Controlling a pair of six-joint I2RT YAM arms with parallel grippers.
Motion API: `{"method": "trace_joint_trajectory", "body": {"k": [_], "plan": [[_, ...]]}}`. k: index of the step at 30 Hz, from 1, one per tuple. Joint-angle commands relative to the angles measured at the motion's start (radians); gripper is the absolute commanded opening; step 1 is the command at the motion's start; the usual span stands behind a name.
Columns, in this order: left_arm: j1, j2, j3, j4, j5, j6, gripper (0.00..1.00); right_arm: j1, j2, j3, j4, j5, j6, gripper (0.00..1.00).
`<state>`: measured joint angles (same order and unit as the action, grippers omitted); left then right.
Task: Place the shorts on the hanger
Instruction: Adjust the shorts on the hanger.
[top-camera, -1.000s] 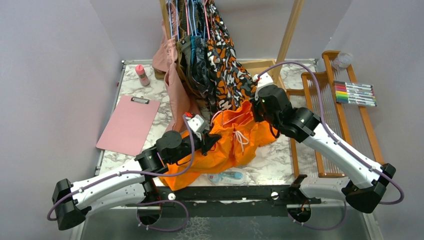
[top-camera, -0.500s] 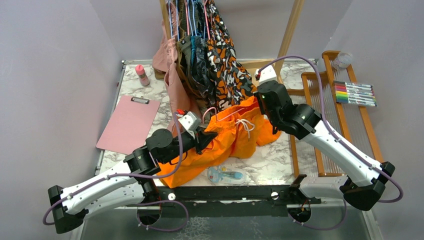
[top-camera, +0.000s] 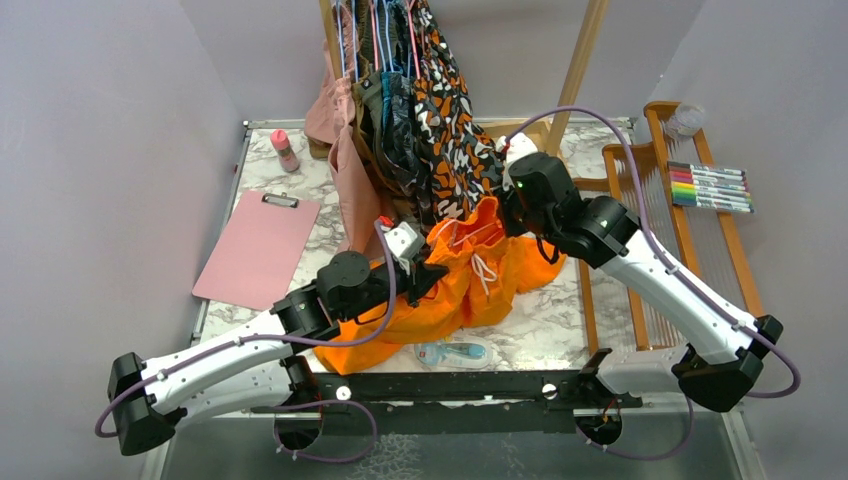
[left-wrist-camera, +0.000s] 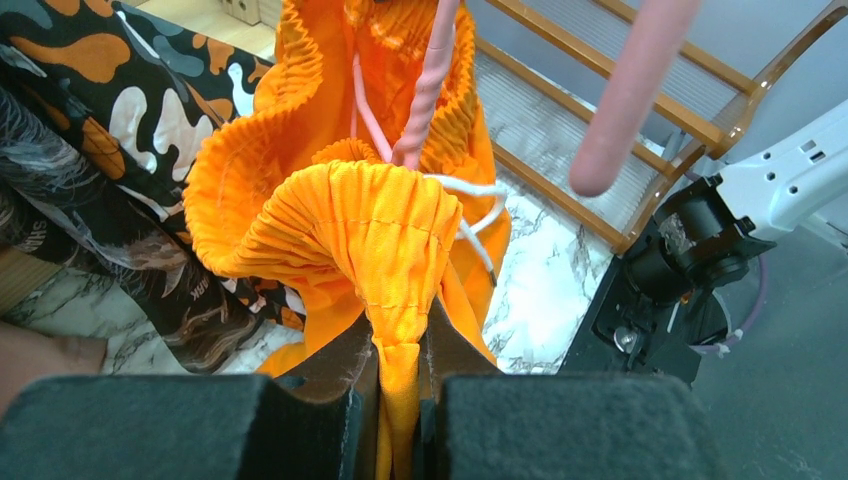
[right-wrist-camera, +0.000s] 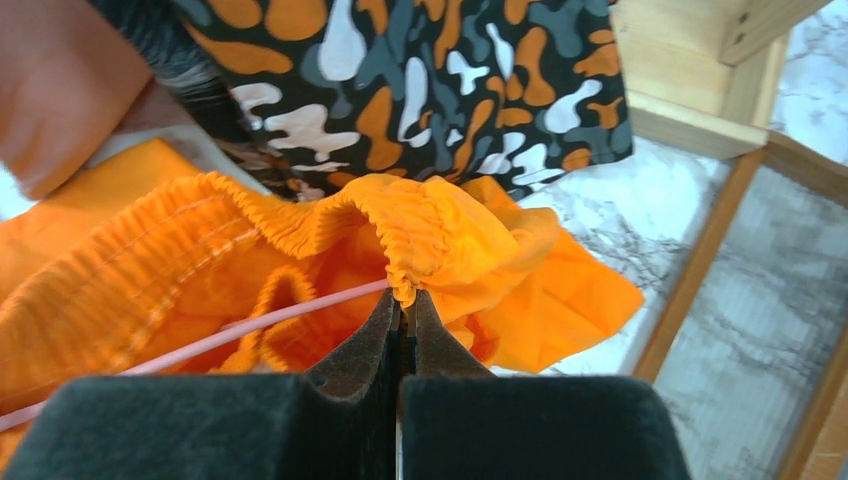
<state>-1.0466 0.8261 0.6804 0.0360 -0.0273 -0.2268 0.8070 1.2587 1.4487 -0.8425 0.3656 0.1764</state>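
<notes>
Above the marble table, beside the hanging clothes, the shorts stretch between my claws. My left gripper pinches a waistband fold, nearly closed. My right gripper clamps tight on the opposite rim. The hanger runs inside the waist opening.

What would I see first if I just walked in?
The bright orange shorts in the middle, pinched at the waistband by the left end effector and the right end effector. A thin pink hanger runs inside their waist opening. Just behind hangs a blotchy orange, black and white garment.
</notes>
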Motion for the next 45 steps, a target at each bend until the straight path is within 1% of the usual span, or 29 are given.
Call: {"method": "trace_joint_trajectory", "body": {"k": [1, 3, 6, 8, 11, 13, 17, 18, 22, 24, 30, 37, 41, 45], "plan": [[0.003, 0.042, 0.041, 0.140, -0.027, 0.008, 0.00, 0.044, 0.026, 0.055, -0.062, -0.098, 0.073, 0.01], [0.003, 0.068, 0.047, 0.175, -0.030, 0.004, 0.00, 0.087, 0.043, 0.080, -0.077, -0.055, 0.094, 0.01], [0.003, 0.105, 0.058, 0.226, -0.035, -0.004, 0.00, 0.191, 0.092, 0.119, -0.134, 0.155, 0.143, 0.01], [0.004, 0.128, 0.070, 0.231, -0.047, -0.008, 0.00, 0.231, 0.124, 0.131, -0.173, 0.213, 0.180, 0.01], [0.003, 0.145, 0.070, 0.236, -0.060, -0.010, 0.00, 0.250, 0.105, 0.092, -0.137, 0.196, 0.201, 0.01], [0.003, 0.145, 0.057, 0.246, -0.064, -0.012, 0.00, 0.251, 0.078, 0.053, -0.083, 0.145, 0.207, 0.01], [0.003, 0.133, 0.032, 0.253, -0.071, -0.014, 0.00, 0.254, 0.058, 0.021, -0.032, 0.038, 0.227, 0.01], [0.003, 0.130, 0.025, 0.254, -0.071, -0.015, 0.00, 0.254, 0.044, 0.000, -0.002, 0.015, 0.227, 0.03], [0.003, 0.091, -0.015, 0.267, -0.068, -0.017, 0.00, 0.254, -0.017, -0.056, 0.077, -0.047, 0.235, 0.24], [0.004, 0.066, -0.035, 0.271, -0.068, -0.014, 0.00, 0.254, -0.034, -0.067, 0.085, -0.061, 0.237, 0.30], [0.003, -0.013, -0.087, 0.288, -0.058, -0.007, 0.00, 0.253, -0.083, -0.110, 0.125, -0.136, 0.244, 0.40], [0.004, -0.079, -0.127, 0.316, -0.025, 0.003, 0.00, 0.254, -0.137, -0.122, 0.157, -0.226, 0.240, 0.57], [0.003, -0.113, -0.154, 0.332, -0.006, 0.007, 0.00, 0.254, -0.170, -0.103, 0.157, -0.257, 0.219, 0.62], [0.003, -0.139, -0.175, 0.342, 0.014, 0.010, 0.00, 0.253, -0.199, -0.078, 0.137, -0.231, 0.180, 0.63]]}}
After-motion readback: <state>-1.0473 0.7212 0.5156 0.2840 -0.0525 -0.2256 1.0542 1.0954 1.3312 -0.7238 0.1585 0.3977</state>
